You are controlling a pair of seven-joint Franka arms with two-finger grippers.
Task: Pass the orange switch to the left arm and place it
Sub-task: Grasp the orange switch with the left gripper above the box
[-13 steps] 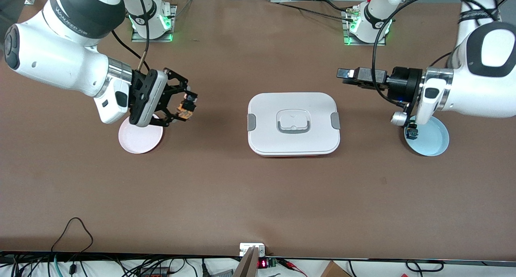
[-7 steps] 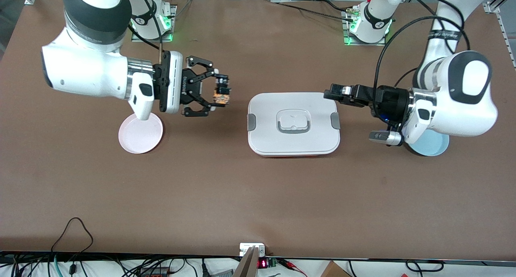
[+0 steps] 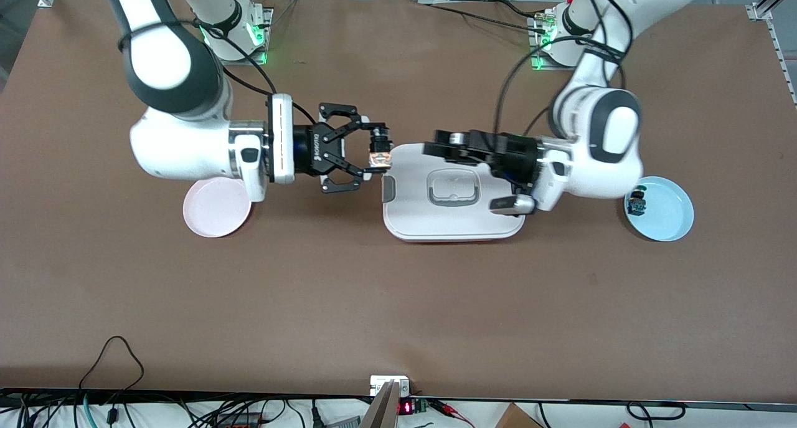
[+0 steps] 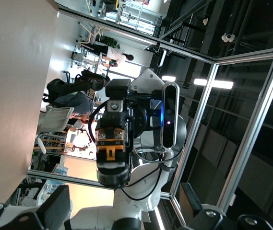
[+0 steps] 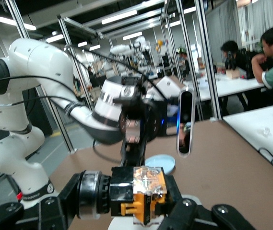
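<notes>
The orange switch (image 3: 379,157) is a small black part with an orange and clear end. My right gripper (image 3: 376,153) is shut on it, held level in the air just off the box (image 3: 453,222), at the box's end toward the right arm. In the right wrist view the switch (image 5: 143,195) sits between the fingers of the right gripper (image 5: 137,213). My left gripper (image 3: 436,148) is open and hangs over the white box's lid, pointing at the switch with a short gap between. The left wrist view shows the switch (image 4: 111,143) straight ahead of the left gripper (image 4: 126,215).
A pink plate (image 3: 215,213) lies on the table under the right arm. A blue plate (image 3: 671,219) toward the left arm's end holds a small dark component (image 3: 636,204) with a blue body. The brown table (image 3: 398,303) is bare nearer the camera.
Both arms swung in toward the middle. The right gripper carried the switch from over the pink plate to the box's edge. The left gripper moved from by the blue plate to over the box lid.
</notes>
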